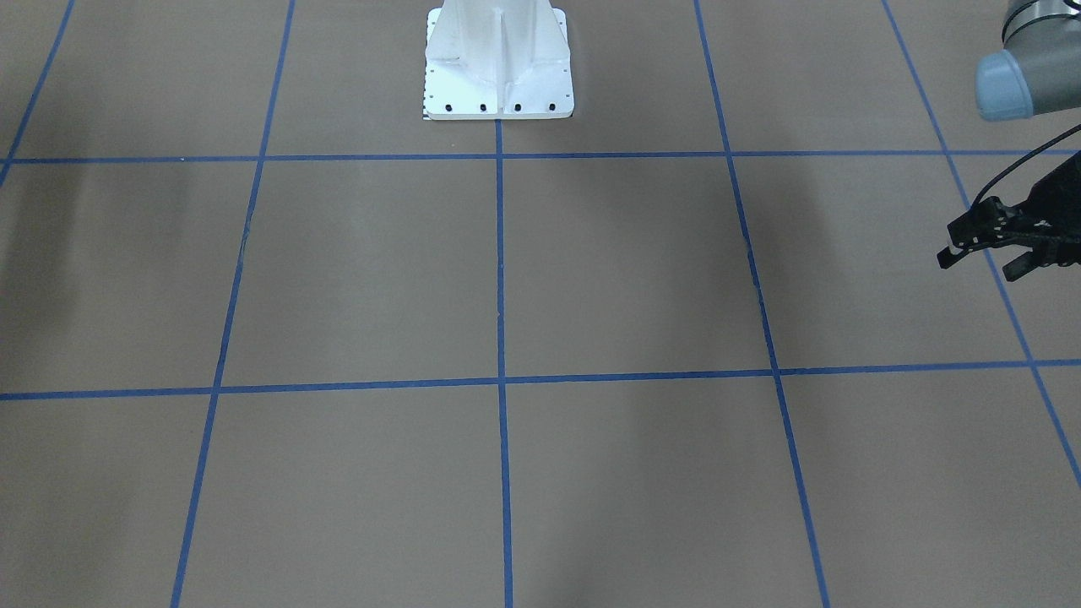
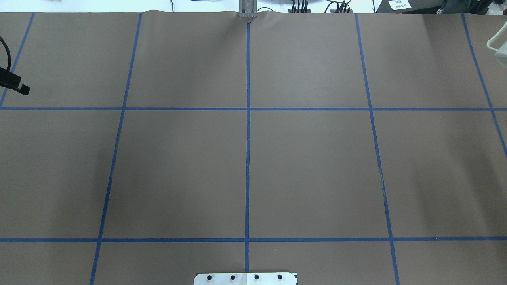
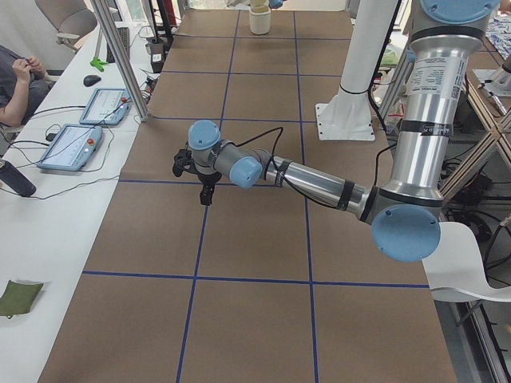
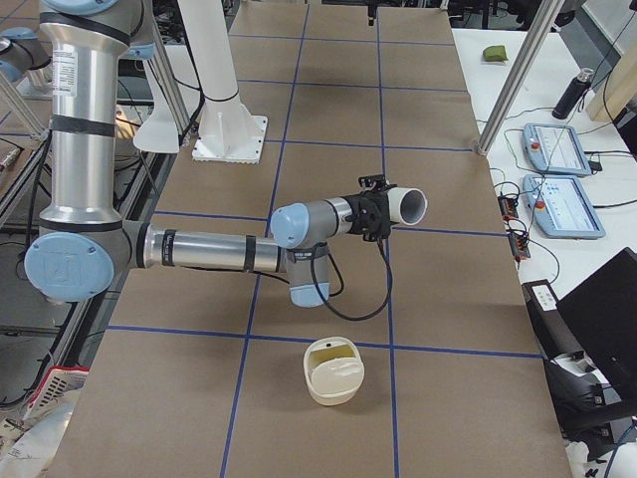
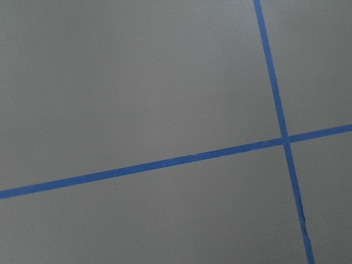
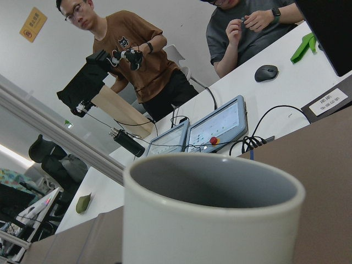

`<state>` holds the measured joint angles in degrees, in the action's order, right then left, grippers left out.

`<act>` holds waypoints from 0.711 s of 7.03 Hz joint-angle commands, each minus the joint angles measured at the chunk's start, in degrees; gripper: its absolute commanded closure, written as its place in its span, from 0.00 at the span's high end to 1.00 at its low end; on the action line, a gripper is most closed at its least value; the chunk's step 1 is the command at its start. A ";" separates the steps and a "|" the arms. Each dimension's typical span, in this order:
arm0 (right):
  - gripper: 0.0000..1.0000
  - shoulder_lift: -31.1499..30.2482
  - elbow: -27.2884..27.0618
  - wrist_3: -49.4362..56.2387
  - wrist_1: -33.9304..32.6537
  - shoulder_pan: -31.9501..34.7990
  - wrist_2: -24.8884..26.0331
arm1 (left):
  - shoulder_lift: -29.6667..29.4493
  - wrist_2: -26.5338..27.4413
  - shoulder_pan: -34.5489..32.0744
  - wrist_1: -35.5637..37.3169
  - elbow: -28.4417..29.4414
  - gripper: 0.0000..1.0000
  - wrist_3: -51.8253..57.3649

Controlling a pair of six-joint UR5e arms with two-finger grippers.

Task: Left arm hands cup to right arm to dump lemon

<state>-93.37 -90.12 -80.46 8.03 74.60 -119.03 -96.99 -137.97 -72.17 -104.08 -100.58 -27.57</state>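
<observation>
**A:** What is hard to make out?

**B:** Quite a lot. The left end effector (image 1: 984,260) is cut off by the frame edge in both the front and the overhead view, so only black fingers and a bit of cable show. In the front view its two fingers stand spread apart with nothing between them, above the bench (image 2: 309,166). Its own wrist camera shows only brown surface and blue tape lines.

**A:** And the other one?

**B:** The right end effector (image 4: 376,211) shows only in the side view from the right. It is small and dark there, so I cannot tell how its fingers stand. The cup (image 4: 406,204) sits at its tip.

**A:** So where is the cup?

**B:** It is in the air at the end of the right arm (image 4: 209,249), which stretches out high over the bench. The cup lies on its side, with its mouth turned toward the white side desk (image 4: 557,129). From overhead only a white sliver pokes in at the right edge.

**A:** How does it look?

**B:** It is white outside, with a thick rounded rim and a grey inside. The right wrist camera sees it close up, but the rim hides the bottom, so I cannot tell what it holds.

**A:** Anything else?

**B:** A cream tub (image 4: 333,370) stands on the bench, nearer the right-side camera than the cup. Two people (image 6: 137,60) show beyond the rim. The left arm (image 3: 319,179) is well apart from the cup.
</observation>
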 commanded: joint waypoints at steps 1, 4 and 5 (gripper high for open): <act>0.27 4.14 0.30 19.80 -7.91 -6.63 0.03 | -0.83 -0.37 0.62 -0.77 -4.34 1.00 -6.15; 0.42 15.02 0.82 37.24 -24.06 -15.43 0.38 | -9.95 -1.17 10.71 -0.51 -4.18 1.00 -22.24; 0.39 18.19 0.83 43.13 -29.08 -18.15 4.91 | -13.46 -0.55 12.82 -0.51 -3.83 1.00 -29.22</act>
<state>-79.32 -89.37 -44.55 -14.55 59.82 -117.71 -106.38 -139.15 -62.21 -104.49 -104.60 -47.48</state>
